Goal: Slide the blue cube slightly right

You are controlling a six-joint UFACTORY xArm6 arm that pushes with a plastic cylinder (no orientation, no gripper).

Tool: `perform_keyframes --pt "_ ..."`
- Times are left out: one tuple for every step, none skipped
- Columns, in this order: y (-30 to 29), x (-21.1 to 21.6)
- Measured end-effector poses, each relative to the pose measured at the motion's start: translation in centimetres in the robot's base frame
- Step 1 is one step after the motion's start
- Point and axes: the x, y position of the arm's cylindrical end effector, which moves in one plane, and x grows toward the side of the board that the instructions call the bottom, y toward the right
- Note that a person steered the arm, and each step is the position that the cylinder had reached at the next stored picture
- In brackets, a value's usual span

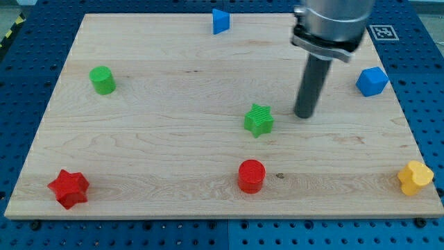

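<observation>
The blue cube (372, 81) sits near the right edge of the wooden board (152, 167), in the upper right. My tip (303, 115) rests on the board to the left of the cube and a little lower, about a hundred pixels away, not touching it. The green star (259, 119) lies just left of my tip, with a small gap between them. A second blue block (220, 21), wedge-like in shape, sits at the board's top edge near the middle.
A green cylinder (103, 80) is at the upper left. A red star (69, 188) is at the lower left corner. A red cylinder (252, 176) is at the bottom middle. A yellow block (415, 178) is at the lower right corner.
</observation>
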Motion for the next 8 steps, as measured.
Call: perform_keyframes --pt "5.8 1.3" --pt "12.8 1.3" --pt "19.6 0.4" --pt "19.8 -2.2" --pt "19.8 -2.9" --pt "18.6 -4.2" --pt "14.8 -5.6" --pt "13.3 -5.6"
